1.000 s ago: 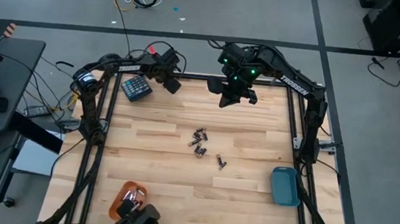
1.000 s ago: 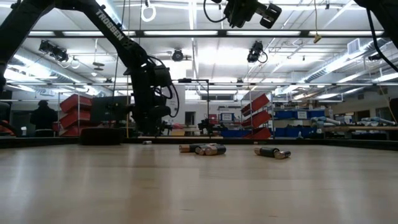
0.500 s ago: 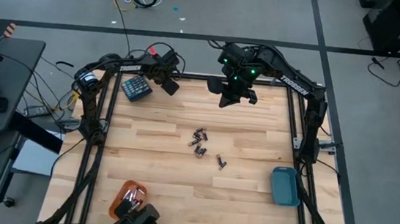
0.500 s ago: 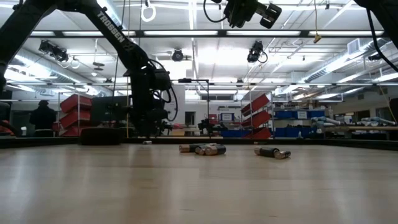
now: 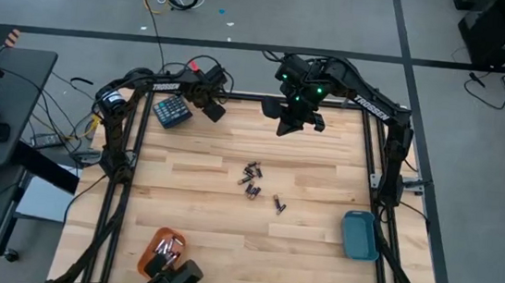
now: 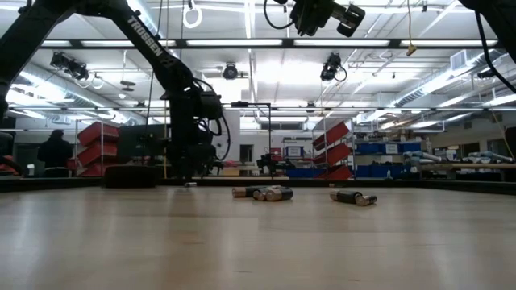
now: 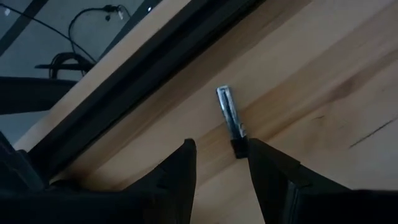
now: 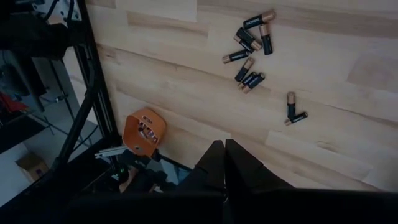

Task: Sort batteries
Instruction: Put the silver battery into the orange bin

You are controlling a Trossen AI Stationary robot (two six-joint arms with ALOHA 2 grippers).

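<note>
Left fingers [image 7: 217, 168] parted, empty; right fingers [image 8: 224, 163] closed, empty; arm reads TROSSEN.

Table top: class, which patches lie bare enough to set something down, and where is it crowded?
Bare wood lies between the batteries and the orange tray, and between the batteries and the teal tray. The far edge is crowded: the keypad block, the left gripper and the shut right gripper sit there.
</note>
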